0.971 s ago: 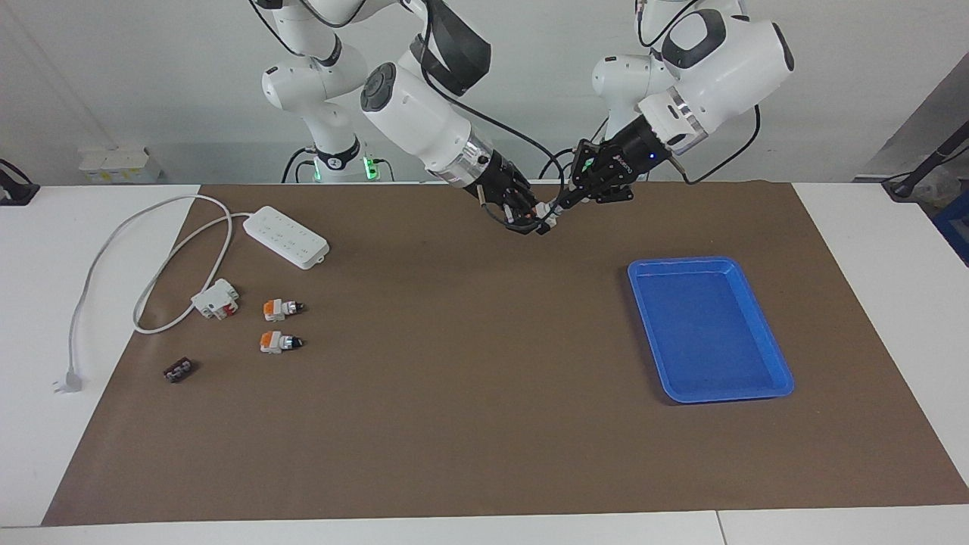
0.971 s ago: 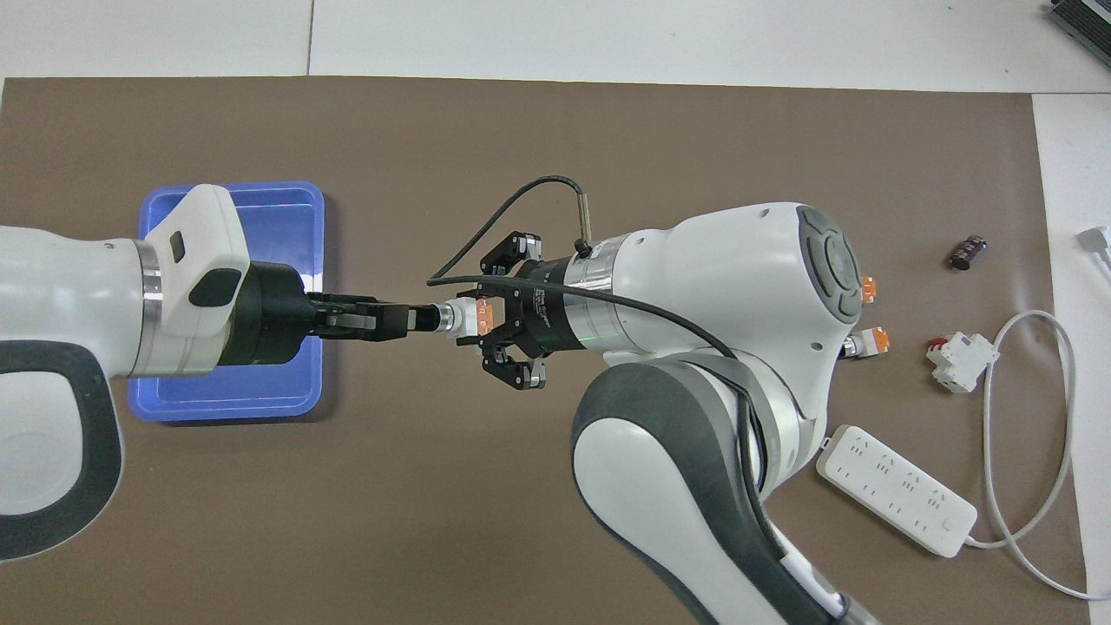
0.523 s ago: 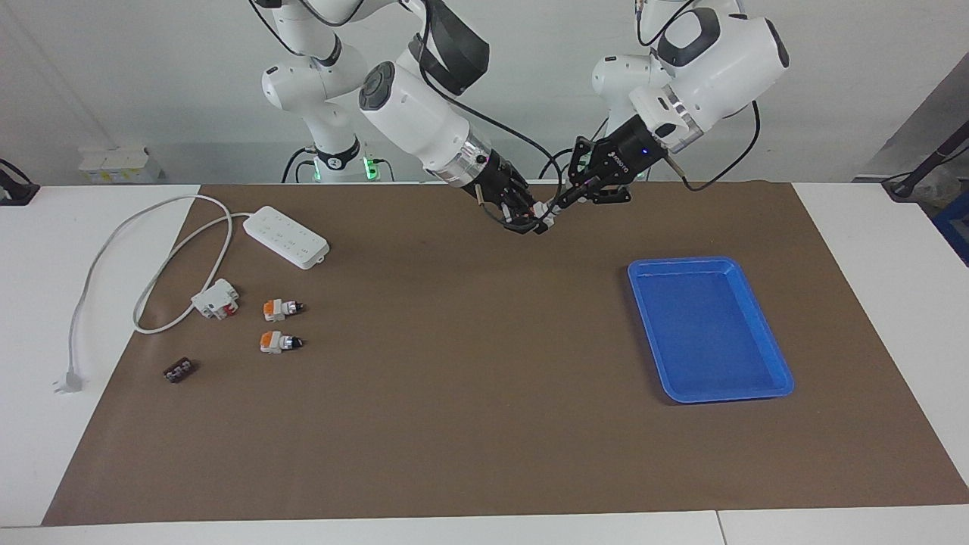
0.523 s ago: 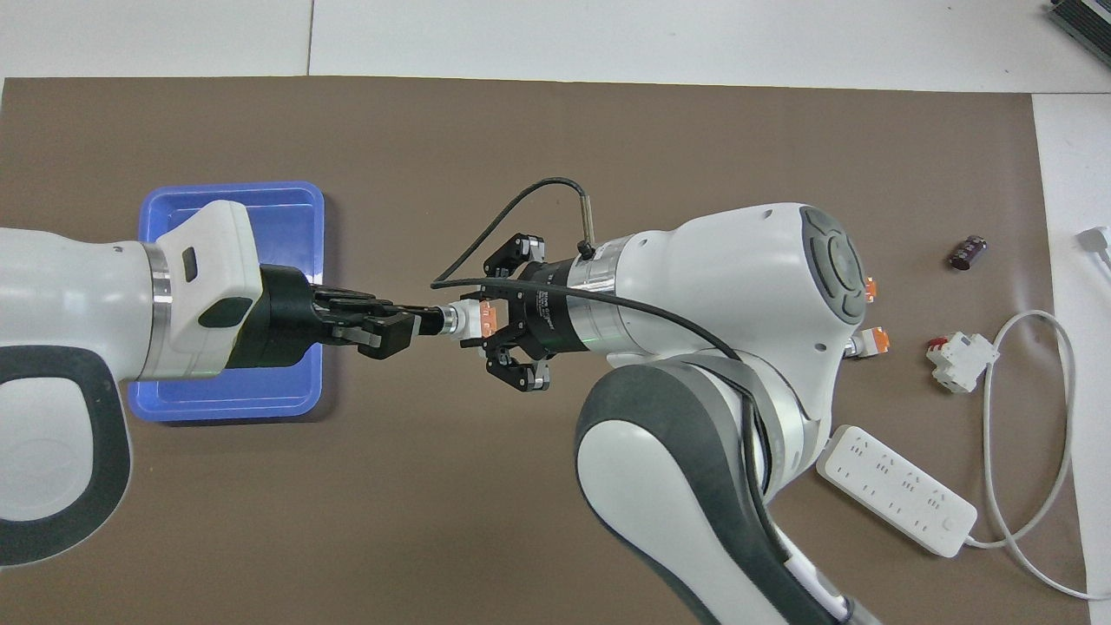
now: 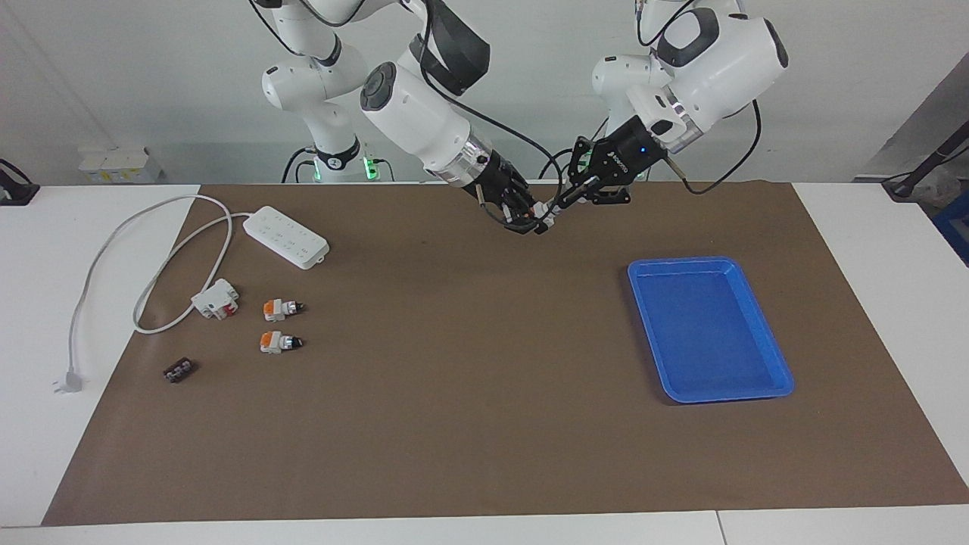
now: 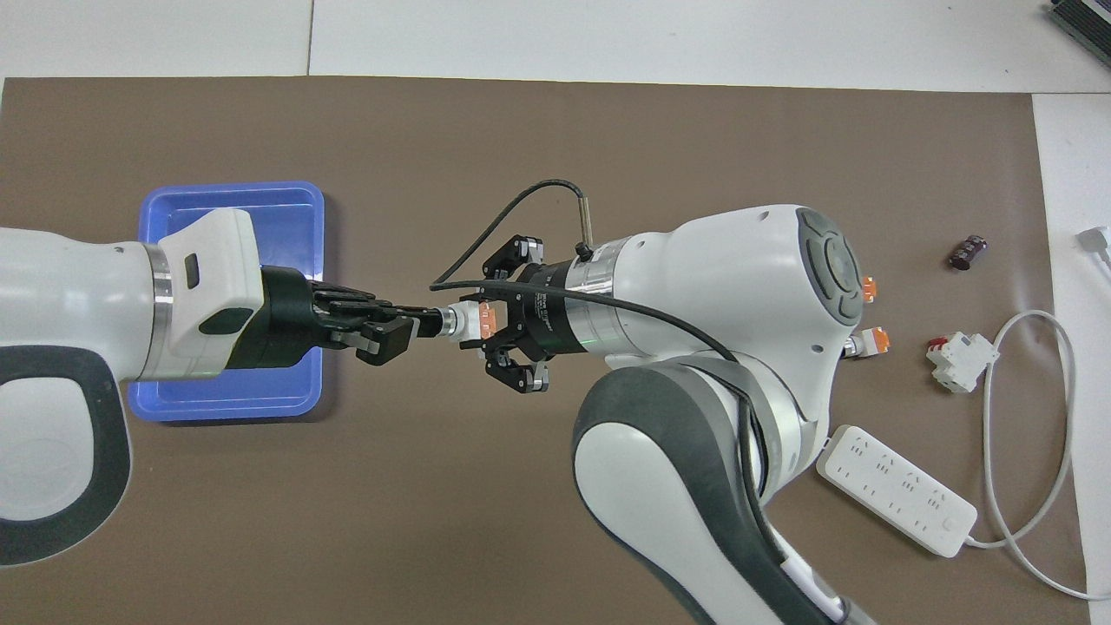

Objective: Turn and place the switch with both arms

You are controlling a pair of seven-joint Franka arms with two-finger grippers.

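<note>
Meeting in mid-air over the brown mat point(image 5: 454, 424) on the surface, two white robot arms hold one small switch point(image 6: 473, 319) between them, above the mat's middle. The blue tray point(image 5: 761, 333), its likely destination, lies toward the left arm's end. The switch's long axis runs straight from one hand to the other. The right hand point(image 6: 493, 323) pinches its orange-and-white end; the left hand point(image 6: 415, 323) pinches the black knob tip, apparently to twist it. Both hands are pressed tight on it. Two matching switches point(image 5: 281, 324) lie near the right arm's end.
</note>
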